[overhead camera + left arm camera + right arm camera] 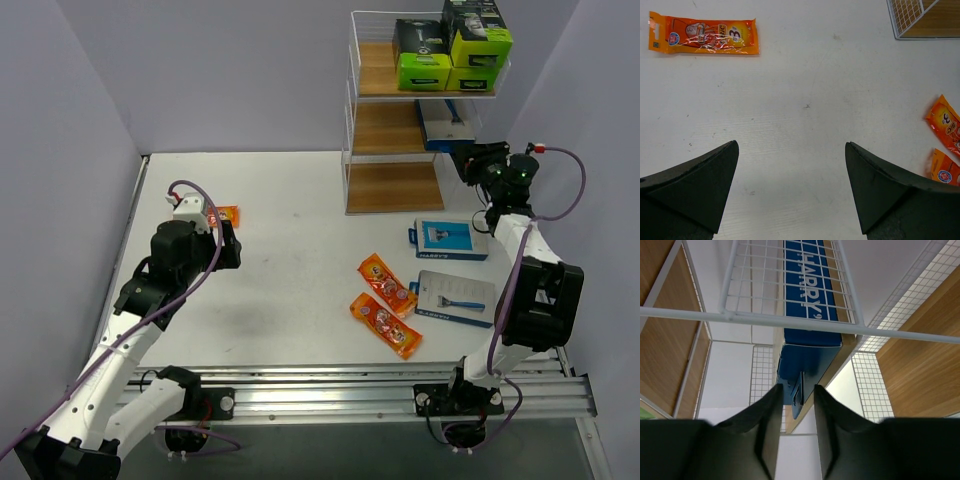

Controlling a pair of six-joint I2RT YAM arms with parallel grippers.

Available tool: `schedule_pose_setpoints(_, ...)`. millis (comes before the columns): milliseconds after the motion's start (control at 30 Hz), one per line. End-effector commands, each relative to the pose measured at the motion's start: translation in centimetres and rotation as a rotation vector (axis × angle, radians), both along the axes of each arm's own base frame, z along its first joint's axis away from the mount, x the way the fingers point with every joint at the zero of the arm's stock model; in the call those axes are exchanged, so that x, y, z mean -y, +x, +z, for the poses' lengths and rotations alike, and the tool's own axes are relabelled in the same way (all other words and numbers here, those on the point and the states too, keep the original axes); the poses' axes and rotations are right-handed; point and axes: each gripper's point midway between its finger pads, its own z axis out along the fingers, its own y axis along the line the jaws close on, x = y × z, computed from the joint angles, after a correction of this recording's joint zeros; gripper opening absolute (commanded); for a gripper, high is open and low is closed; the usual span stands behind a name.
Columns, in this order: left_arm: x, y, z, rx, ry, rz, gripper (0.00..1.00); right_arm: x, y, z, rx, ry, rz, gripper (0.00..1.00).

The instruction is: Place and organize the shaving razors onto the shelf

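the left arm [100, 372] and right arm [512, 250] are white with big black joints. a purple cable [578, 185] runs along each. the fingers [695, 185] are black wedges.

On the shelf [385, 128], a blue pack [446, 124] blocks the middle board's right; its left lies free.

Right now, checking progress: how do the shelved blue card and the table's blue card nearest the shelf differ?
Shelved card sits on the shelf's middle board; table card lies on the table. Shelved card's end sits between the right fingers; table card lies untouched. Both are blue.
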Motion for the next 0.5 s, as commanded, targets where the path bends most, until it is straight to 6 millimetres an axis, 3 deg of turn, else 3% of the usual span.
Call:
schedule_pose_setpoints(0, 0.4, 0.6, 1.6, 0.055, -0.018, -0.013, 0.96, 0.2, 0.2, 3.4, 0.104, -0.032, 0.017, 0.3)
schedule_pose_setpoints(233, 0.3, 0.6, 1.4, 0.054, -0.016, -0.015, 0.96, 0.2, -0.7, 4.6, 0.114, -0.054, 0.028, 0.45)
schedule_pose_setpoints(367, 0.4, 0.6, 1.3, 0.047, -0.015, -0.019, 0.96, 0.3, -2.0, 5.4, 0.117, -0.073, 0.023, 0.51)
schedule_pose_setpoints(467, 0.4, 0.6, 1.3, 0.045, -0.014, -0.018, 0.96, 0.2, -3.4, 4.9, 0.1, -0.085, 0.026, 0.54)
